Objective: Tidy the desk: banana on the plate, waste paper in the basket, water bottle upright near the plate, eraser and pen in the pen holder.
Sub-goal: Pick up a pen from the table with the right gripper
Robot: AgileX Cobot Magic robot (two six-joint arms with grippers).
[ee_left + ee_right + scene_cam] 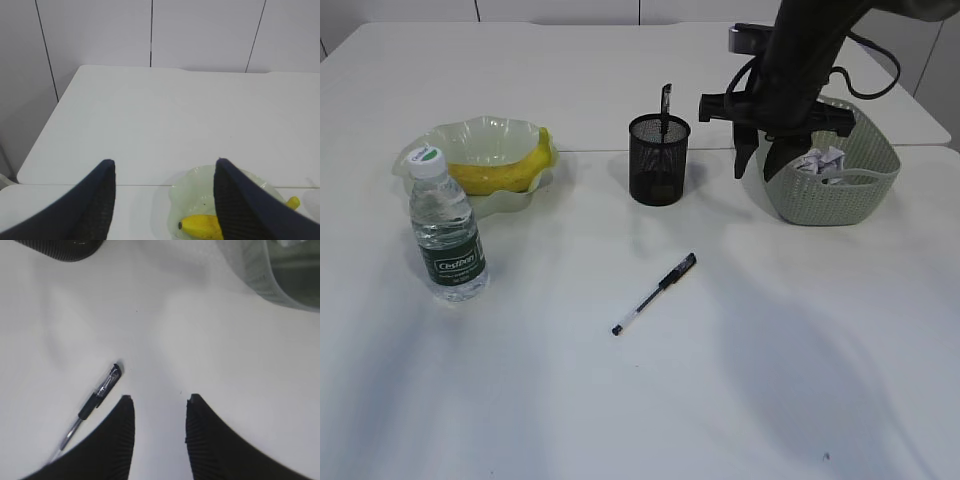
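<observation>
Step in hand: I am judging the pen (656, 293) to be what is left; it is lying flat on the table (800, 380), in front of the pen holder (659, 160) and well apart from it.
Done so far: I am seeing the banana (500, 172) in the plate (485, 135), the water bottle (445, 226) standing upright near that plate, and crumpled paper (820, 160) inside the basket (840, 190). A dark stick is rising out of the holder; I cannot tell whether the eraser is in there.
Right gripper (157, 407): I am holding it up with jaws apart and nothing between them, the pen's cap end just off its left finger.
Left gripper (162, 172): I am keeping it wide apart and empty, high over the plate side.
Next move: I am expecting to bring the right gripper down over the pen's barrel, turned so the jaws straddle it crosswise, since it lies at a slant.
Exterior view only: it is showing the whole layout, the bottle and the paper in the basket; the left gripper is not appearing in it.
Right wrist view only: it is showing how the pen sits against my open jaws, with the holder's base and the basket's wall at the top edge.
Left wrist view only: it is showing the left jaws, with the plate and banana below them.
</observation>
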